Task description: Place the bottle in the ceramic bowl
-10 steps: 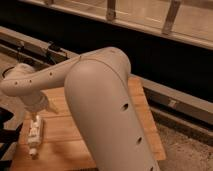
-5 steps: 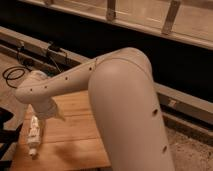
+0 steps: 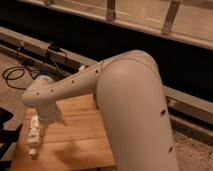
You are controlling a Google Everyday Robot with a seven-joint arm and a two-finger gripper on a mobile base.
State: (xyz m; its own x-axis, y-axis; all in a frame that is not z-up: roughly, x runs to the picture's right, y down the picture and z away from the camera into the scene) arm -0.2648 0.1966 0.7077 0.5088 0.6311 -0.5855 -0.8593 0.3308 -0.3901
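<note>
While the black cable is lying coiled on the floor beyond the table's far left corner, the bottle is showing as a slim, pale shape at the left edge of the wooden table. Its length is running roughly along that edge, and what looks like the narrow cap end is pointing toward the near left corner.

The gripper is hovering well above the table, to the right of the bottle, just inside the left edge. It is open, but I cannot tell how far. It is not holding the bottle, though I cannot tell whether it is touching it.

The bottle is probably going to handle as 1 light, stiff piece of plastic: smooth and round, so likely to slip or roll if pinched off-centre. Taking hold across the middle of its body, not at the thin cap, is looking like the safest choice.

Further right, the white arm is sweeping from the gripper across the table's middle and is covering the right edge and both right corners. The ceramic bowl is not showing anywhere I can be sure of, and it may be hiding behind the arm.
</note>
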